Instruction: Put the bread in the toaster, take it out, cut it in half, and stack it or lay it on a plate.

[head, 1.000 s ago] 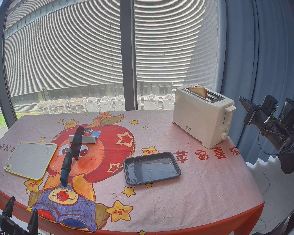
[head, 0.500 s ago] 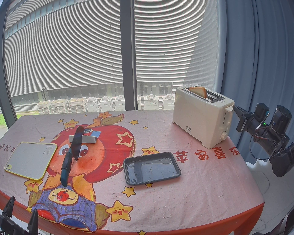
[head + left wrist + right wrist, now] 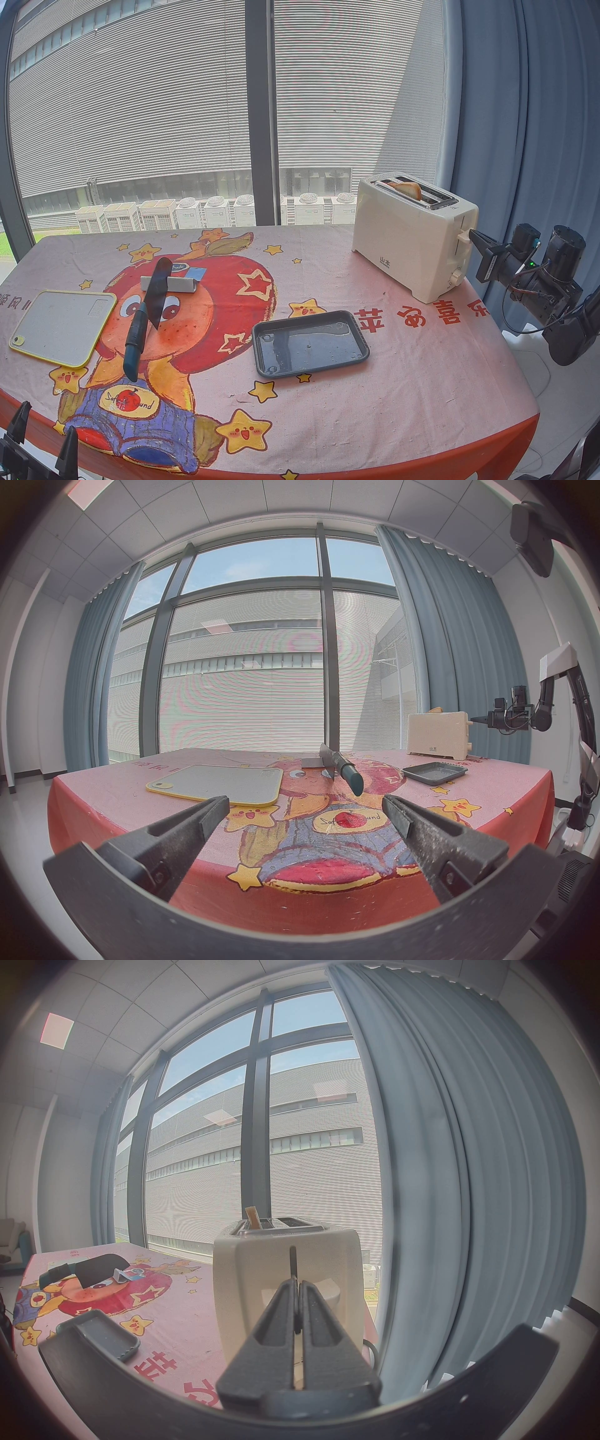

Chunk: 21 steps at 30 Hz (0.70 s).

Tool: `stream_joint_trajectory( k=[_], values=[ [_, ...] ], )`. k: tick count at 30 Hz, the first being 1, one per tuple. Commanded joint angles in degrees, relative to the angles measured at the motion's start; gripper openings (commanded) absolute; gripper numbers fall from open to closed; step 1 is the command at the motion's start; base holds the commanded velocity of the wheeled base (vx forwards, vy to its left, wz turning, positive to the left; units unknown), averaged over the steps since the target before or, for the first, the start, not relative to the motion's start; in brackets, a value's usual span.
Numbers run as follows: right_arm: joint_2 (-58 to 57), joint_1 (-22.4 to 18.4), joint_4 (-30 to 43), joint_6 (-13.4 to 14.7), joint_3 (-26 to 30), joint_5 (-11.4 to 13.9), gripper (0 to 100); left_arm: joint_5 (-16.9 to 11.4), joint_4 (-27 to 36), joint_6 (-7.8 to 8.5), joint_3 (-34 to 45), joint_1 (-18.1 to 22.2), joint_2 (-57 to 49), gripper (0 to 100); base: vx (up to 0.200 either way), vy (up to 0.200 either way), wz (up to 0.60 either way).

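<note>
A cream toaster (image 3: 412, 240) stands at the table's far right, with a bread slice (image 3: 406, 187) sitting low in its slot, only the top edge showing. My right gripper (image 3: 473, 236) is shut, its tip on the toaster's side lever (image 3: 464, 236), which is partway down the slot. In the right wrist view the shut fingers (image 3: 295, 1285) press against the toaster (image 3: 250, 1272), and the bread (image 3: 252, 1217) pokes up behind. My left gripper (image 3: 305, 805) hangs open and holds nothing, just off the table's near left edge.
A dark, bare tray (image 3: 310, 344) lies mid-table. A blue-handled knife (image 3: 145, 315) leans on a white rest (image 3: 169, 284) left of centre. A yellow-edged cutting board (image 3: 62, 326) lies at the far left. A blue curtain hangs right behind the toaster.
My right gripper has moved in to the toaster's lever and down with it. The lever has dropped and the bread has sunk lower into the slot. The left arm is unchanged.
</note>
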Motion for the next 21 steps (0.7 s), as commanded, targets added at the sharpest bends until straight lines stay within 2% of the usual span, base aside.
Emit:
stream_joint_trajectory(
  k=[1, 21],
  values=[
    [1.41, -0.18, 0.14, -0.03, 0.22, 0.02, 0, 0.02, -0.02, -0.09, 1.01, -0.02, -0.93, 100, 0.000, 0.000, 0.00],
    [3.79, -0.27, 0.14, -0.12, 1.28, -0.07, 0, 0.02, -0.02, 0.00, 1.01, -0.02, -0.93, 100, 0.000, 0.000, 0.00]
  ],
)
